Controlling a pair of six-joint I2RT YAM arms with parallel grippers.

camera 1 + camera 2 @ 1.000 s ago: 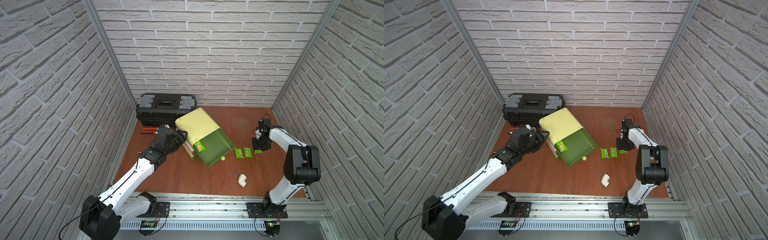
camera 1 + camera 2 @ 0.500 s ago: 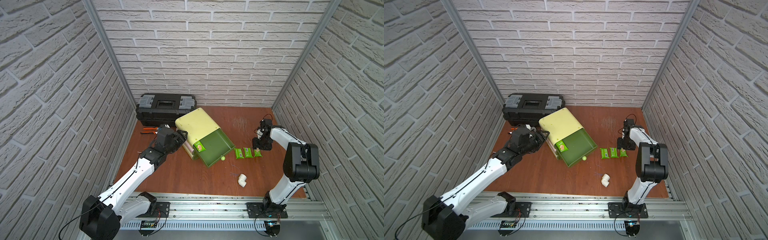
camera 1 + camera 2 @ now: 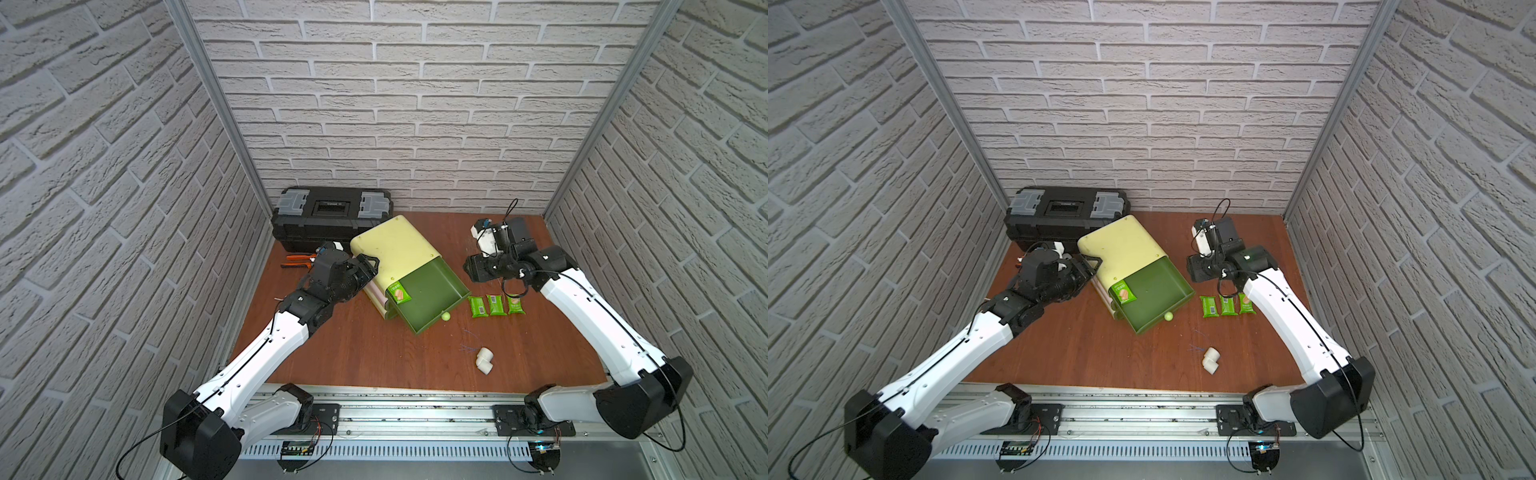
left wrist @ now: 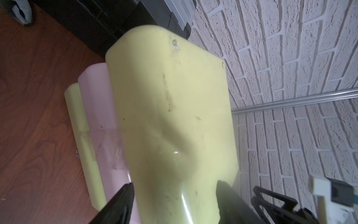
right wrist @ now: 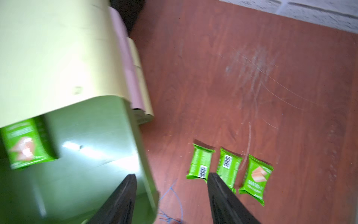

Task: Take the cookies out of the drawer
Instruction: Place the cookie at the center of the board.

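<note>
Three bright green wrapped cookie packets lay in row on brown wooden counter, toward its right edge, just beside dark green plastic drawer. Fourth packet leaned in drawer's back corner, at pale yellow cabinet mouth. Right fingers were open, empty. Left fingers sat astride cabinet; clamped or not, couldn't tell. Risk was that the reach clipped cabinet, shoved drawer in, or cabinet skidded.

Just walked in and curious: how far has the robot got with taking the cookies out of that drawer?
Done: three green packets lie on the table beside the open drawer. In hand: nothing; the right jaws are open and empty, while the left jaws sit astride the cabinet. Left: one green packet inside the drawer.
</note>
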